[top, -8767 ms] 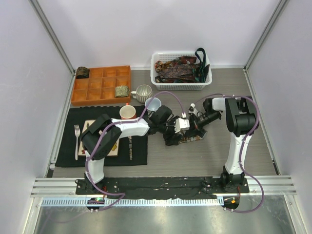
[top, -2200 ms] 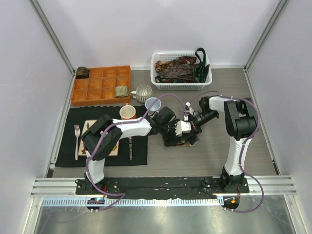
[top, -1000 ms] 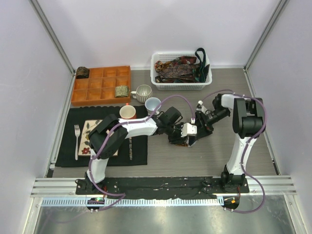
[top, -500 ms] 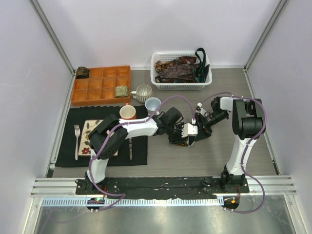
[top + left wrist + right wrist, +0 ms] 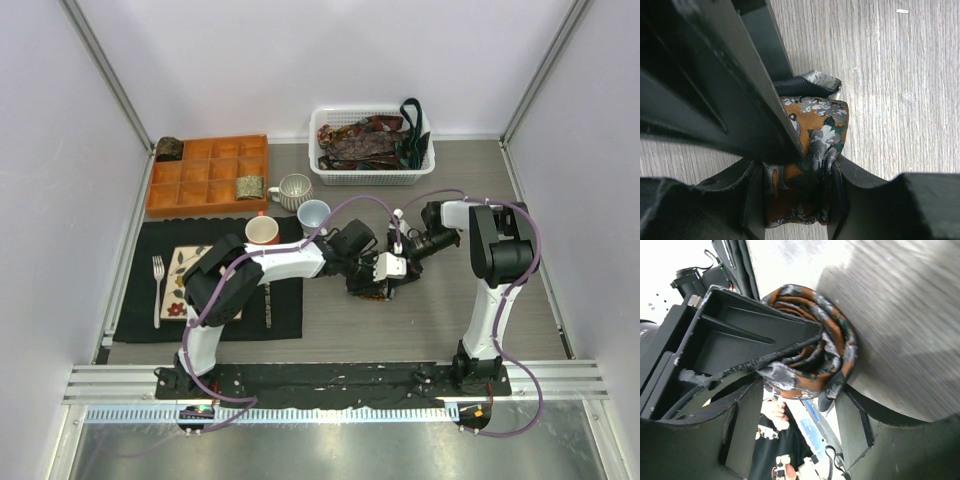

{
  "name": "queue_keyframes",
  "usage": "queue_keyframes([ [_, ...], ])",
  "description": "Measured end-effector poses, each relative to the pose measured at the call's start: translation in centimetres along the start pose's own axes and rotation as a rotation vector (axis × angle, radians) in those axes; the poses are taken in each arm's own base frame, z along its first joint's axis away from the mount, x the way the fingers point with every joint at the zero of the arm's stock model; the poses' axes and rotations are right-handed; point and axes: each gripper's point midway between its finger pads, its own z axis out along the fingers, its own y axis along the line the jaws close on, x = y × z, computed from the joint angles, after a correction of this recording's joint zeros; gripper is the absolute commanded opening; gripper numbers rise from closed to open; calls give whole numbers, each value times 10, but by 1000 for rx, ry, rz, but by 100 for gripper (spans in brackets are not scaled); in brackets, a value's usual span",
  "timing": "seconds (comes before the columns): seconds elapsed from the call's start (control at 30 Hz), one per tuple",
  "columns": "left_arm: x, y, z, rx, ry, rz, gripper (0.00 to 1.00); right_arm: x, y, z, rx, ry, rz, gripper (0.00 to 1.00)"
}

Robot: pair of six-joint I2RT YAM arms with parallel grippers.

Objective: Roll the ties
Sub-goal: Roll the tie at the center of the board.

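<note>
A rust-orange tie (image 5: 815,120) with grey flowers and green leaves is wound into a small roll (image 5: 373,291) at mid-table. My left gripper (image 5: 796,200) is shut on this roll, one finger on each side of it (image 5: 377,281). Coming in from the right, my right gripper (image 5: 800,410) stands open (image 5: 401,262). The roll's (image 5: 812,352) lower edge lies between its fingertips, and a loose tie end touches its right finger (image 5: 855,422). More ties (image 5: 360,140) fill the white basket (image 5: 318,152) at the back. A dark green tie (image 5: 412,122) hangs over its rim.
An orange divided tray (image 5: 205,160) at back left holds two mottled tie coils (image 5: 250,186) (image 5: 168,148). Three cups (image 5: 293,190) (image 5: 314,213) (image 5: 262,231) stand near the left arm. A black mat (image 5: 135,300) carries a floral plate (image 5: 185,275) and a fork (image 5: 158,285).
Over the last second my right gripper has slid left up to the roll. Before that, the left gripper carried the roll a little to the right.
</note>
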Motion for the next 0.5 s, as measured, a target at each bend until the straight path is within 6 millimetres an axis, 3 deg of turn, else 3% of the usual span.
queue_keyframes([
  [0.2,0,0,0,0,1,-2,30,2,8,5,-12,15,-19,61],
  [0.3,0,0,0,0,1,-3,30,4,8,6,-2,23,-25,47],
  [0.4,0,0,0,0,2,-3,34,4,6,7,14,27,-12,24],
  [0.5,1,0,0,-1,5,-5,49,4,7,5,18,30,2,6],
])
